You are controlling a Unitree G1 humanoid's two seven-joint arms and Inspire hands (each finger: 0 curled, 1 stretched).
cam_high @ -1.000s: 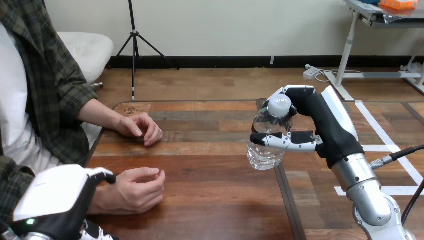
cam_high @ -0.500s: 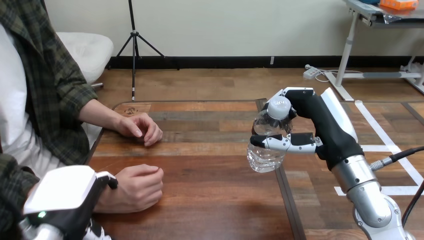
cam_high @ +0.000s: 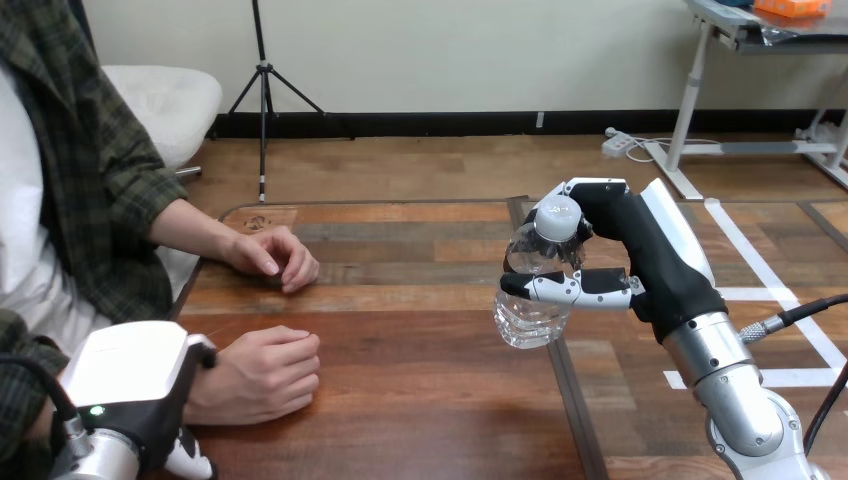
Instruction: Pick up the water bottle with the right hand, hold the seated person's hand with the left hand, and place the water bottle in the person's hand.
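Our right hand [cam_high: 645, 255] is curled round the water bottle [cam_high: 525, 318], with fingers [cam_high: 560, 288] across its middle, so it has a good hold. The bottle is well off to the right of the person's closed hand [cam_high: 262, 372], and it looks lifted clear of the tabletop [cam_high: 420, 410]. Our left hand [cam_high: 125, 372] sits at the wrist side of that closed hand, touching it or very close, but we cannot tell if it has hold of anything. The person's other hand [cam_high: 275, 256] rests farther back from the closed hand, and we leave it alone. We think the job now is to bring the bottle over to the closed hand. To do it well, we should go slow and carry the bottle high enough that it does not bump the tabletop. The closed hand lies knuckles up, so it has no room for a bottle yet. We think it has to open and turn up first, and our left hand should help gently, with no hard squeeze. We should not let go until the bottle sits in the palm. The bottle is see-through plastic with bumpy rings and a pale cap [cam_high: 558, 213]. It leans a bit, with the cap end tipped away from the closed hand. It looks light and a little squashy, so a tight grip could dent it.
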